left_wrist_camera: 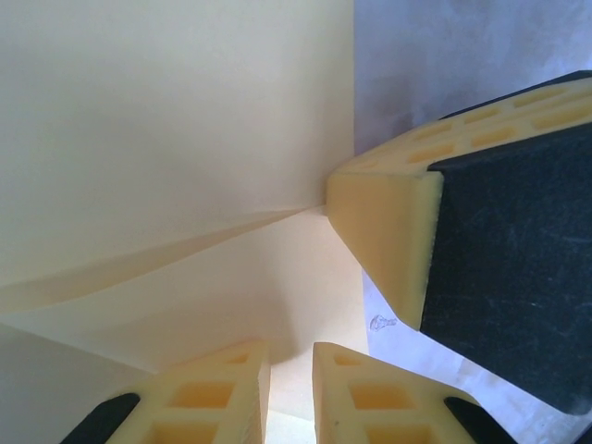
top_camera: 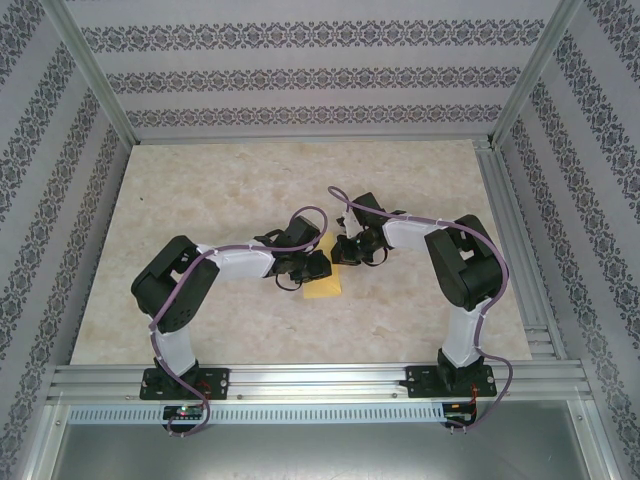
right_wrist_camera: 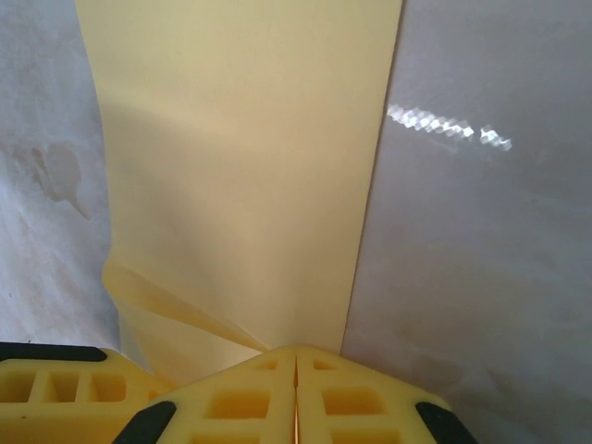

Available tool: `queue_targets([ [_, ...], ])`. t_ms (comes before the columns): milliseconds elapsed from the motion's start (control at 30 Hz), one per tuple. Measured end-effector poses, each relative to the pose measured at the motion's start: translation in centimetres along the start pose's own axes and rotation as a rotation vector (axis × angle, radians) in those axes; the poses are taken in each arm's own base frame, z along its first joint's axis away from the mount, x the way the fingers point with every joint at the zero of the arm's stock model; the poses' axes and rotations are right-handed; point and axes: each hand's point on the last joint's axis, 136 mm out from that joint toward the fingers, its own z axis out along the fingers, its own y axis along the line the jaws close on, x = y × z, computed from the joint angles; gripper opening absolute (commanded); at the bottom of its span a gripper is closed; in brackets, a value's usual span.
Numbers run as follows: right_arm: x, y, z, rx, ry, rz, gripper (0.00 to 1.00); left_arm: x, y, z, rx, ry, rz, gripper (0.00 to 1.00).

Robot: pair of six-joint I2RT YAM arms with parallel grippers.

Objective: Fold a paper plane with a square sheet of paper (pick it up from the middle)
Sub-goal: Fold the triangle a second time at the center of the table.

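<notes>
**Task item: appearance.** Inspect the square sheet of paper [top_camera: 325, 284] first. It is plain pale yellow and lies folded in layers, not as one flat square. In the left wrist view, one broad layer rises off the layer beneath it. A shadowed gap runs between the two and ends at a fingertip [left_wrist_camera: 388, 240] of the right claw. In the right wrist view, the sheet stretches straight ahead of the right claw [right_wrist_camera: 296, 370] as a long band with a clean right edge. To the left of the fingertips, a lower layer peels out from under the upper one, and its edge is curled.

**Task item: location.** The sheet lies on the pale marbled worktop [right_wrist_camera: 490, 240], directly ahead of the right claw's tips and ahead of the left claw [left_wrist_camera: 291, 375]. From above, the two claws meet nose to nose over it. The uncovered part of the sheet shows on their near side.

**Right claw.** It is clenched. The two fingertips meet with no gap and touch the sheet's near end. You cannot tell whether any paper is nipped between them.

**Left claw.** It is released. The fingertips stand slightly apart, and yellow paper shows through the narrow gap. The right claw's fingertip sits just beside it, to the front right.
</notes>
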Motion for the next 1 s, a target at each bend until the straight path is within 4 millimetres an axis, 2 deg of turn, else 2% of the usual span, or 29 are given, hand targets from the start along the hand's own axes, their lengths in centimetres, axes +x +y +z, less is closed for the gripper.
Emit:
queue_targets([
  [367,0.0,-0.1,0.0,0.003,-0.001,0.0,0.12,0.1,0.3,0.2,-0.008,0.006,-0.001,0.2],
  [733,-0.2,0.0,-0.5,0.019,-0.014,-0.003,0.23,0.2,0.3,0.2,-0.011,0.009,0.002,0.19],
  [1000,-0.1,0.2,-1.1,0.019,-0.024,-0.008,0.19,0.1,0.2,0.3,-0.011,0.01,0.002,0.19],
])
